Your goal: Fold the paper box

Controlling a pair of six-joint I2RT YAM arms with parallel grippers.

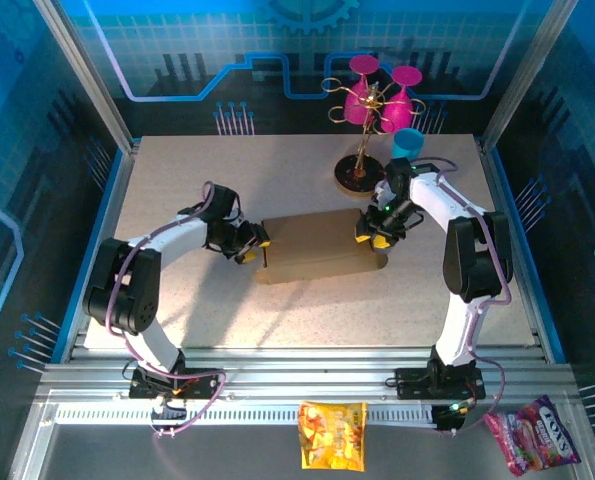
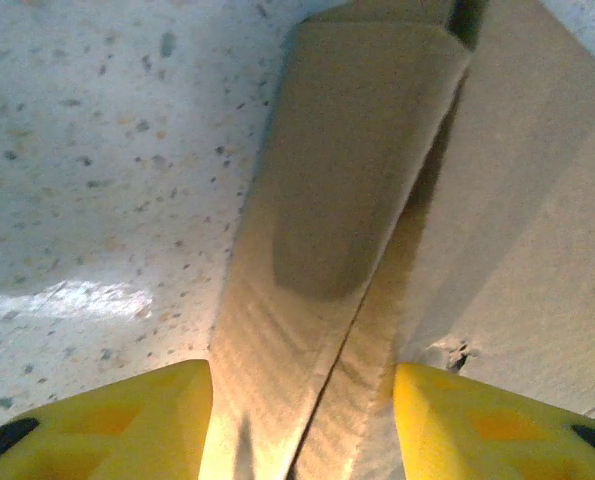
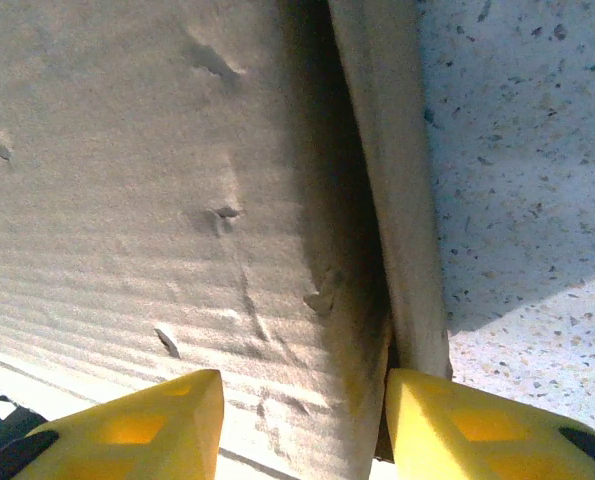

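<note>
Overhead view of a speckled table (image 1: 177, 180) with one plain brown cardboard box (image 1: 317, 250) lying flat at its centre, long side running left to right. Two robot arms reach in from the near edge, one to each short end of the box. The left gripper (image 1: 251, 248) is at the box's left end and the right gripper (image 1: 375, 236) at its right end, so the box lies between them. Each gripper has two yellow fingers. In the left wrist view the fingers (image 2: 107, 420) stand wide apart with a folded cardboard flap running up between them, not pinched. In the right wrist view the fingers (image 3: 127, 430) are also spread, over a dented cardboard panel, with a narrow raised edge of the box just beside the right-hand finger. Behind the box, near the right arm, one gold wire stand (image 1: 358, 175) on a round dark base carries two pink glasses (image 1: 361, 72) hung upside down. One blue cup (image 1: 409, 142) is just beside the stand. On the metal ledge in front of the arm bases lie two snack bags: one yellow bag (image 1: 332, 436) near the middle and one pink bag (image 1: 533, 436) at the right, which has white lettering too small to read.
</note>
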